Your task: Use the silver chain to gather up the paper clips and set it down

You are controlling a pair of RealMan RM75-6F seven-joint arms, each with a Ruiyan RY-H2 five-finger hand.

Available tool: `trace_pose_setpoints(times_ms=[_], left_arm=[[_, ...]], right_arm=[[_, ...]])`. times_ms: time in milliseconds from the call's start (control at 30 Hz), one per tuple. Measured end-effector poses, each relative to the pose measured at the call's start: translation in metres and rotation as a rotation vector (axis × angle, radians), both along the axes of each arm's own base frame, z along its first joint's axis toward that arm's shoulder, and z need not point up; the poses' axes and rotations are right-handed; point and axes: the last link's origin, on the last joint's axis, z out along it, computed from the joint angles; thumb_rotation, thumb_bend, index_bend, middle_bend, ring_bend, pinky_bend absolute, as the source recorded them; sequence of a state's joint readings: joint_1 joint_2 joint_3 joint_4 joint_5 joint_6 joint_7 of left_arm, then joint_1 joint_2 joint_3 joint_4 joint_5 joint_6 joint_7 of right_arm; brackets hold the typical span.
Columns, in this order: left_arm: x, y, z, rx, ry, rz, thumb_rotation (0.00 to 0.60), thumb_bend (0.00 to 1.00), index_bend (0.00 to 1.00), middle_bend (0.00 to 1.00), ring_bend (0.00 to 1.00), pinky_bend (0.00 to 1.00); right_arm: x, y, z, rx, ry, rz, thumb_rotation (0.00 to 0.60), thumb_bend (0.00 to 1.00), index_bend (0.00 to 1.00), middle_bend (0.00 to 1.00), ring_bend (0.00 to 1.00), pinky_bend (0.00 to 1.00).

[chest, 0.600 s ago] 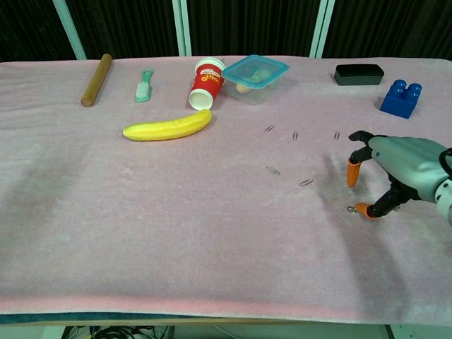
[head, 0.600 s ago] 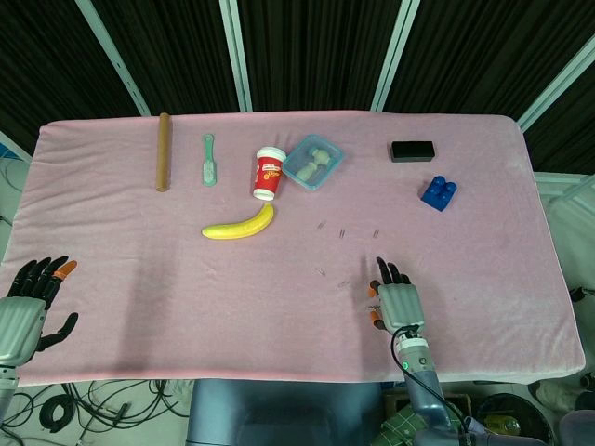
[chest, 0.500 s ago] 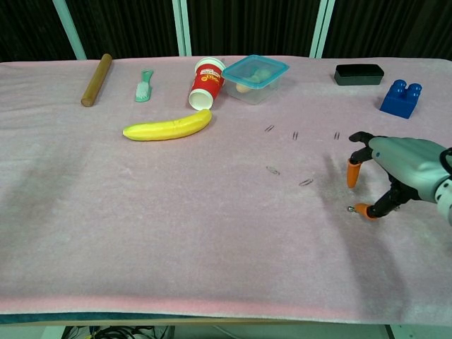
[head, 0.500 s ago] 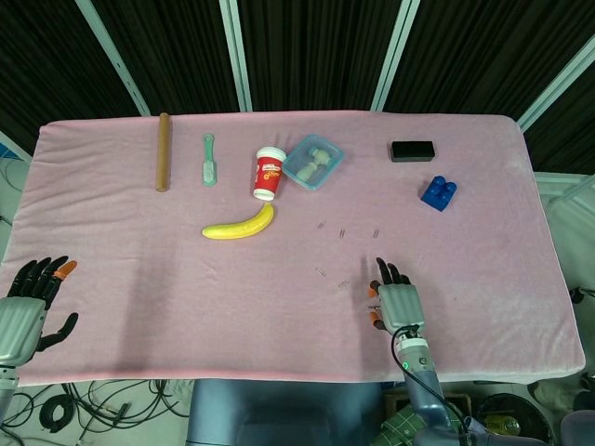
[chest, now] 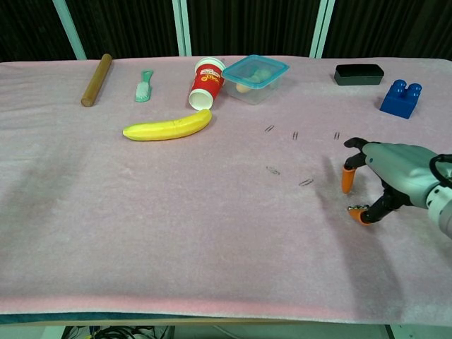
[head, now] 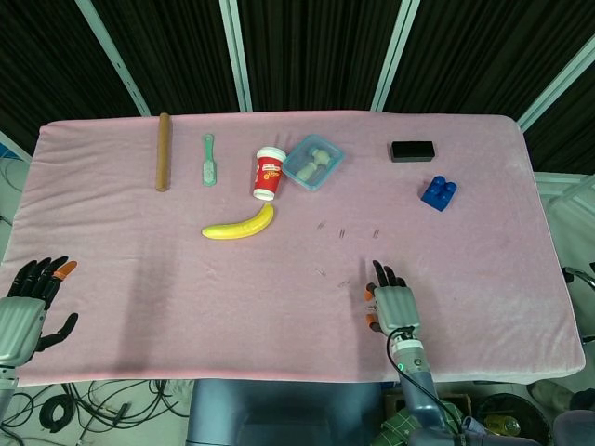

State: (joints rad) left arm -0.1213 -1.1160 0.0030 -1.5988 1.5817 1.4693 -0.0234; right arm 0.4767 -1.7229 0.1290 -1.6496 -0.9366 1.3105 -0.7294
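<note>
Several paper clips lie scattered mid-table, among them a clip [chest: 269, 128], a clip [chest: 294, 135], a clip [chest: 272, 170] and a clip [chest: 306, 182]; the head view shows the nearest one [head: 343, 283]. My right hand [chest: 385, 176] [head: 390, 302] hovers just right of them, fingers arched down and spread. A tiny silver bit [chest: 351, 208], probably an end of the chain, lies on the cloth at its thumb tip; a short row of its links shows there. My left hand [head: 28, 311] is open at the table's front left corner, holding nothing.
A banana [chest: 168, 127], a tipped red cup [chest: 205, 82] and a blue-lidded container [chest: 256, 70] sit beyond the clips. A green brush [chest: 145, 85] and wooden rod [chest: 96, 70] lie far left; a black box [chest: 359, 73] and blue brick [chest: 400, 99] far right.
My right hand has shifted slightly left and lower, toward the clips. The silver bit stays at the thumb tip. The left hand has not moved.
</note>
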Motion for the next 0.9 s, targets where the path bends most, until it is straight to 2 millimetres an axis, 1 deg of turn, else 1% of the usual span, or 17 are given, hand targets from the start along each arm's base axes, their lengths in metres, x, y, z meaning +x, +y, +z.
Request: trace_pose_setpoints(times_ms=[333,567,900], left_arm=[[0.000,0.000,0.000,0.001,-0.003,0.001,0.600,0.36,0.12,0.06,0.00,0.00],[0.000,0.000,0.000,0.002,-0.003,0.003,0.600,0.36,0.12,0.06,0.00,0.00],[0.000,0.000,0.000,0.003,-0.004,0.006,0.600,0.35,0.12,0.05,0.00,0.00]], right_arm=[[-0.006,-0.002,-0.003,-0.001,0.012,-0.019,0.600,0.21,0.51,0.00,0.06,0.21],[-0.012,-0.004,-0.005,0.000,0.016,-0.033,0.600,0.24,0.53,0.00,0.06,0.21],[-0.015,-0.007,-0.008,0.003,0.014,-0.043,0.600,0.25,0.56,0.00,0.06,0.21]])
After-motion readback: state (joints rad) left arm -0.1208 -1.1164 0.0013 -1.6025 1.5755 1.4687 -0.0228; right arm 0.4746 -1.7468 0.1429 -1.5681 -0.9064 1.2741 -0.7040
